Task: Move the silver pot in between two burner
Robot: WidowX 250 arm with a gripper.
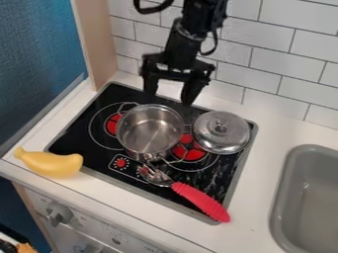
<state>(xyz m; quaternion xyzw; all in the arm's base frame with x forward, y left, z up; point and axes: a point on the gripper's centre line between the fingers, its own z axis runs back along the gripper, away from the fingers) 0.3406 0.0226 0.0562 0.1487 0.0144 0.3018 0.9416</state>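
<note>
Camera view: claw [170, 97] is hanging at the back of the stove top [86, 157], fingers spreading wide apart, nothing between them. Silver pot [150, 131] is sitting just in front of the claw, lower down, uncovered, straddling the space between the two red burners and partly overlapping both. Silver lid [221, 132] is lying in front of the claw toward the sink [285, 197], knob up, near the pot. Fork-like utensil [201, 200] is lying farther out from the claw, beyond the pot, red handle slanting toward the bench [261, 153]. Yellow banana-shaped thing [49, 163] is resting well apart from the claw, at the stove's front corner opposite the sink.
</note>
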